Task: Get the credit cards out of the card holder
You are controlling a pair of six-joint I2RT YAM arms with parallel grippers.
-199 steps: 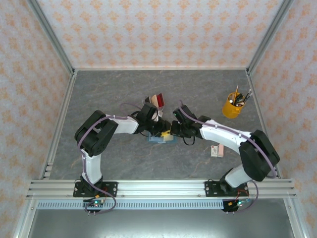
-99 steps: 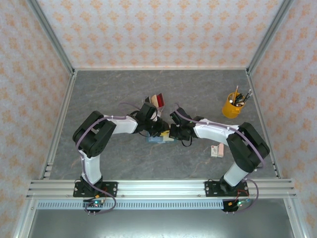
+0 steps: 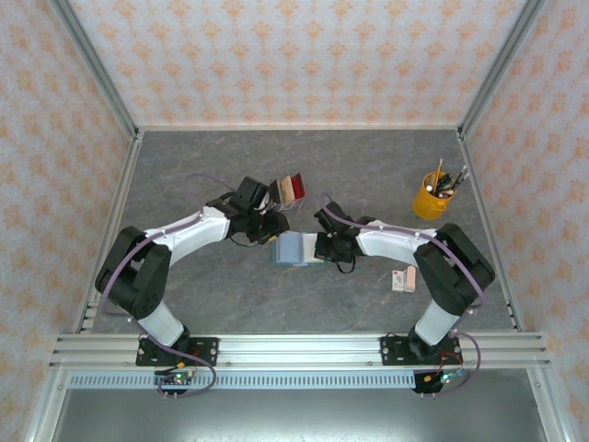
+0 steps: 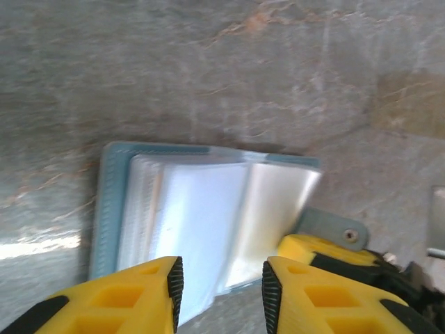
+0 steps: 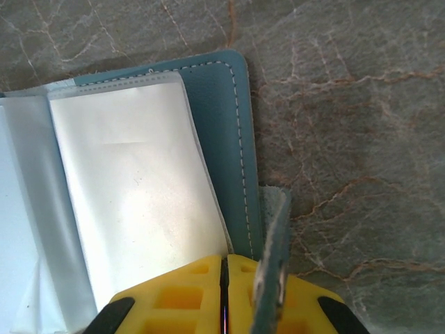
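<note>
Holder (image 3: 296,250) lies open mid-counter (image 3: 202,276): teal cover down, pale glossy clear sleeves (image 5: 132,188) fanned on top, white stitching along the rim, snap tab (image 5: 272,271) sticking up at the edge by the R hand (image 5: 223,266). R hand's clenched, fingers tight together right on that edge, beside the tab; can't tell if a sleeve's pinched. L hand (image 4: 222,278) is released, jaws apart w/ nothing between, hovering over the holder's other side. Cards (image 3: 290,189), red one clearest, stand in a clear rack just beyond the holder.
</note>
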